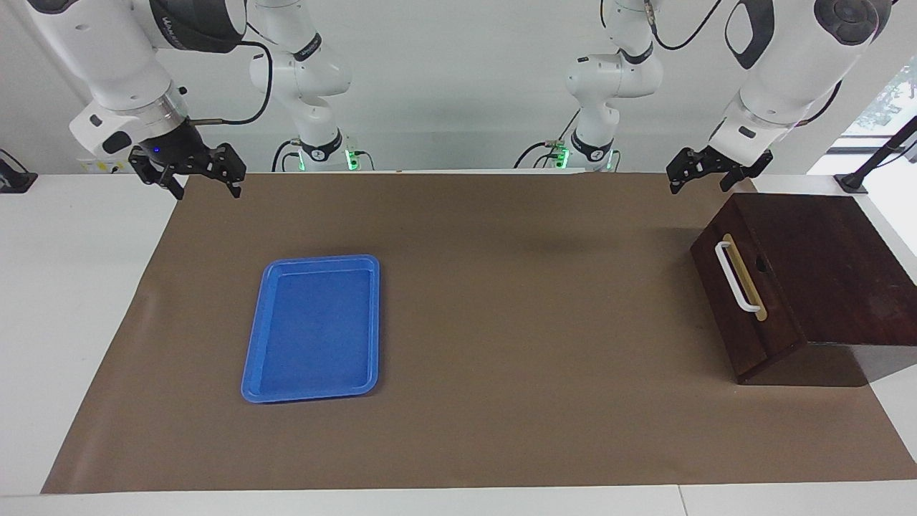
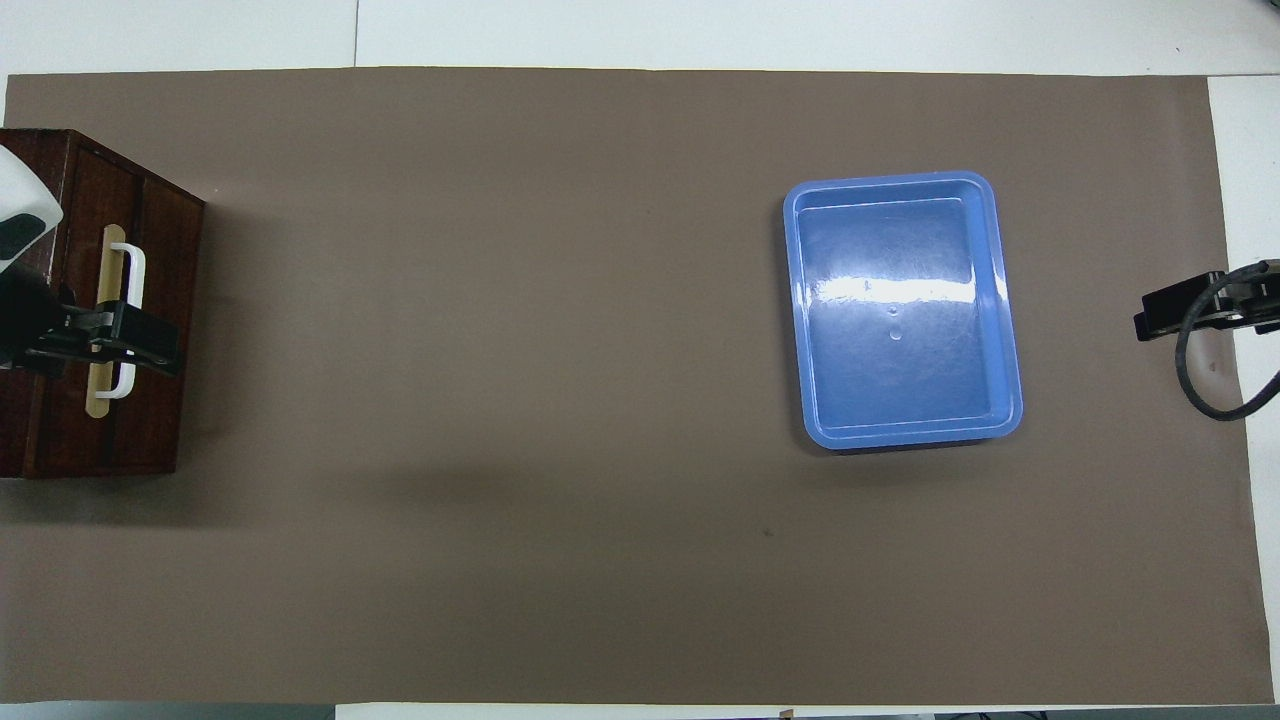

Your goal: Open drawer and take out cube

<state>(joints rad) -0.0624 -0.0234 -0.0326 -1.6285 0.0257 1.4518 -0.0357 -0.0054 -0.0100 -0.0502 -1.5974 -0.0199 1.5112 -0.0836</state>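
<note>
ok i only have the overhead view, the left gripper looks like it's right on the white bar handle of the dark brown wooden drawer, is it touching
observer: No. The facing view shows the left gripper open and up in the air, clear of the white bar handle on the dark brown wooden drawer.
operator: and the right one, i just see a bit at the edge
observer: The right gripper is open, in the air over the brown mat's edge at the right arm's end.
operator: anything hidden on the drawer front
observer: A dark round hole beside the handle.
</note>
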